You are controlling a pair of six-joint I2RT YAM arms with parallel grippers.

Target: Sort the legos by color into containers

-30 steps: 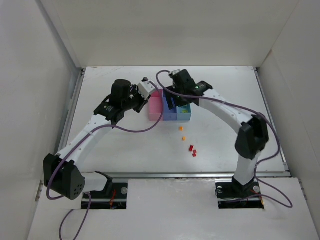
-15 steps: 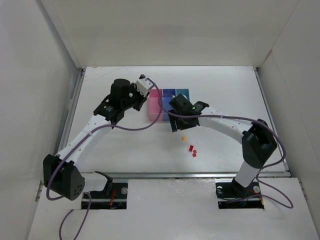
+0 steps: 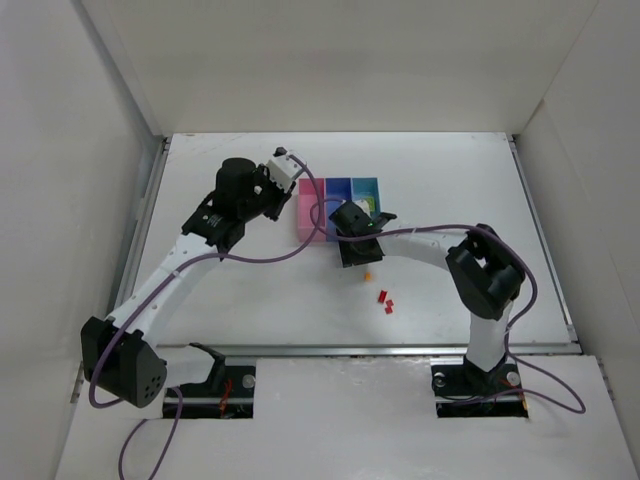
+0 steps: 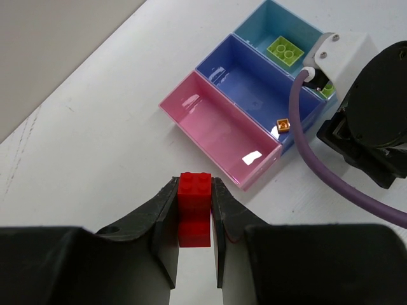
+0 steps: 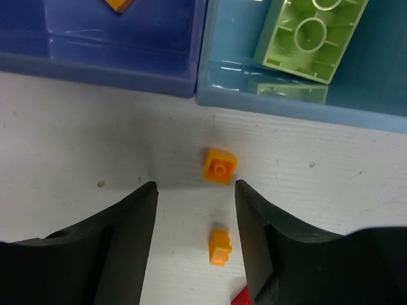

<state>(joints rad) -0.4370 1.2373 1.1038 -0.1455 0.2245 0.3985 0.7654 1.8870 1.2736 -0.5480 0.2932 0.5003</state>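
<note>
My left gripper [image 4: 194, 184] is shut on a red lego [image 4: 194, 210] and holds it above the table just short of the pink bin [image 4: 219, 130]; in the top view it [image 3: 290, 180] is left of the bins. The medium blue bin [image 4: 251, 89] holds a small orange lego [image 4: 283, 125]. The teal bin [image 4: 280, 28] holds the lime-green lego [image 4: 285, 51]. My right gripper [image 5: 196, 187] is open and empty, low over two orange legos [image 5: 220, 165] [image 5: 220, 246] on the table in front of the bins.
Two small red legos [image 3: 385, 301] lie on the table nearer than the orange lego [image 3: 368, 276]. The right arm's wrist [image 4: 375, 127] sits close beside the teal and blue bins. White walls [image 3: 110, 150] enclose the table on three sides.
My right arm has pulled back from over the bins and come down over the orange legos. My left gripper has drifted slightly back with the red lego in it.
</note>
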